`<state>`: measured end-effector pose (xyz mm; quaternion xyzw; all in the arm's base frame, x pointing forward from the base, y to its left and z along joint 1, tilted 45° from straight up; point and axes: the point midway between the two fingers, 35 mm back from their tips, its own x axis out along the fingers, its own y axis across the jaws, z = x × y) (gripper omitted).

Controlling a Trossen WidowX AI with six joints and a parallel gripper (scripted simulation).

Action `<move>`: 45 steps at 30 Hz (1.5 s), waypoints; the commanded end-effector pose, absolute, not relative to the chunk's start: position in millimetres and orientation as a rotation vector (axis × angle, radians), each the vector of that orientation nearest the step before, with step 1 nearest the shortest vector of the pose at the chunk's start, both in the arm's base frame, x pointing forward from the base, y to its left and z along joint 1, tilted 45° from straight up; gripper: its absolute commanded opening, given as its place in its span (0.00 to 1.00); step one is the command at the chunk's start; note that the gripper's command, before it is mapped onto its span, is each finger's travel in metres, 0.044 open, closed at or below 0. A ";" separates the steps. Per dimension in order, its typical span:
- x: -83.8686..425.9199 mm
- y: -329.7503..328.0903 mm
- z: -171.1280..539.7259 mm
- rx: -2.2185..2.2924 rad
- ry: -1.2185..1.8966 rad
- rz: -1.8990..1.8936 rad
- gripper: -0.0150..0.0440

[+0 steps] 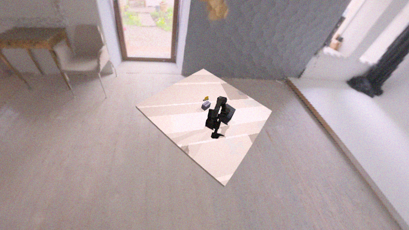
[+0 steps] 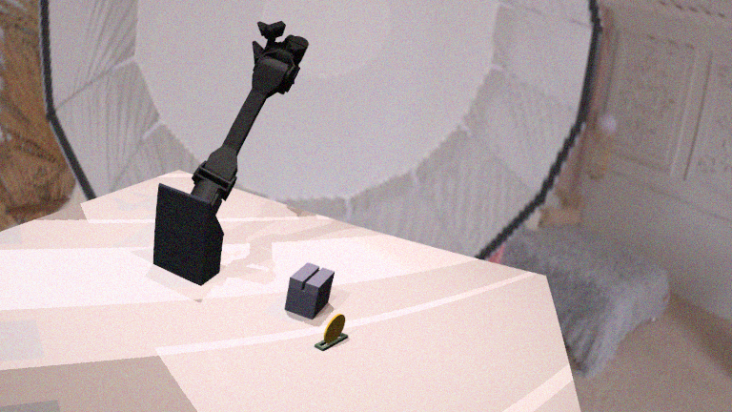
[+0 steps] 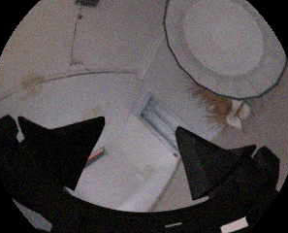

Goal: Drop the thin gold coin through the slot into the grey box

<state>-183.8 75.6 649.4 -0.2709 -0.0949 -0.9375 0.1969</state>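
Note:
The gold coin (image 1: 206, 98) (image 2: 335, 327) stands on edge in the dark-green holder (image 2: 322, 346). The grey box (image 1: 205, 105) (image 2: 299, 299) stands closed close to the holder, with a narrow dark slot across its lid. My gripper (image 2: 263, 41) (image 3: 141, 125) is open, with its two black fingers wide apart and nothing between them. It is raised high above the table, well away from the coin and the box. The wrist view shows only the room between and beyond the fingers; the coin, holder and box are not in it.
The pale table top (image 1: 193, 80) (image 2: 432, 332) carries the arm's black base (image 2: 186, 237), which stands to the left of the box in the exterior view. The arm leans up from the base. Bands of light and shadow cross the table top.

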 end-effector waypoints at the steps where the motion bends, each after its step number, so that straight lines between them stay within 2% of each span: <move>1: -183.6 76.9 649.3 -0.761 -0.267 -2.629 0.89; 9: -178.8 139.5 640.5 -0.854 -0.272 -2.826 0.53; 16: -161.6 231.8 616.0 -0.910 -0.213 -3.134 0.53; 23: -111.0 325.8 575.7 -0.904 -0.144 -3.491 0.53; 33: 9.5 419.7 500.1 -0.756 -0.116 -3.990 0.53; 45: 157.0 445.7 410.1 -0.389 -0.238 -4.429 0.53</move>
